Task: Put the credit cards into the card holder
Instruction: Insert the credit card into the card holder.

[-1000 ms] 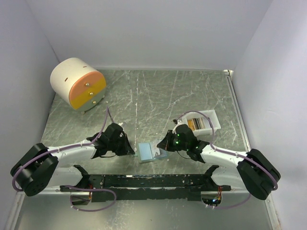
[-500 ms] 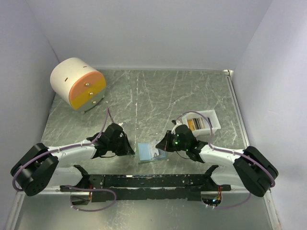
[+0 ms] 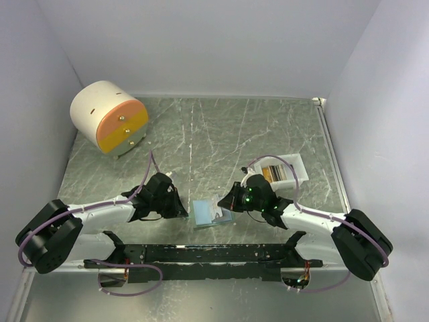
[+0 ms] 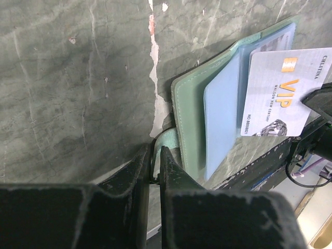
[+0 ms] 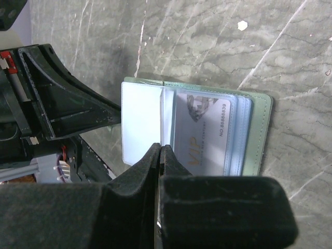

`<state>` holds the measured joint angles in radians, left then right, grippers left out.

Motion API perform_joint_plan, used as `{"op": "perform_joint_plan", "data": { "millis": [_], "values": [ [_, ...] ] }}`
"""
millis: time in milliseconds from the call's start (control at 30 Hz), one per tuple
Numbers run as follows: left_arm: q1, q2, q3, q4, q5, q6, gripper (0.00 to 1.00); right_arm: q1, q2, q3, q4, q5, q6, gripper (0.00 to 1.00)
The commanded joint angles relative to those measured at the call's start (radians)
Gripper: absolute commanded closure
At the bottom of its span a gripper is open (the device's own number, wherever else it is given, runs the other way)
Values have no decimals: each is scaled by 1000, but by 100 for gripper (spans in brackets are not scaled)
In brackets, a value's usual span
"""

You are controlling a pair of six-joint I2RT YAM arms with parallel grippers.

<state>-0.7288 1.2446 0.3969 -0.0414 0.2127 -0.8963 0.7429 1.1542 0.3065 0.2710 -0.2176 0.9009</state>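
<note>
Table (image 3: pixel 221 134), near edge: left gripper (image 4: pixel 155 150) pinches the card holder (image 4: pixel 192 124) by its tab, likely steadying it, while right gripper (image 5: pixel 160 150), clamped on a credit card (image 4: pixel 280 88), aims for a pocket.

Round drawer cabinet (image 3: pixel 109 125) back left, white tray (image 3: pixel 301 173) right.

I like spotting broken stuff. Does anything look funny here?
Yes. The table has a white chipped streak beside the card holder, where its green surface looks scraped. Also a VIP card is held over the holder by the right gripper.
</note>
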Motion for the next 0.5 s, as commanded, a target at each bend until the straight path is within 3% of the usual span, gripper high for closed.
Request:
{"op": "perform_joint_plan", "data": {
  "millis": [0, 467],
  "values": [
    [6, 9, -4, 21, -9, 13, 93, 6, 2, -6, 19, 14, -5, 100],
    [6, 10, 4, 15, -7, 16, 93, 6, 82, -16, 82, -3, -5, 100]
  ]
}}
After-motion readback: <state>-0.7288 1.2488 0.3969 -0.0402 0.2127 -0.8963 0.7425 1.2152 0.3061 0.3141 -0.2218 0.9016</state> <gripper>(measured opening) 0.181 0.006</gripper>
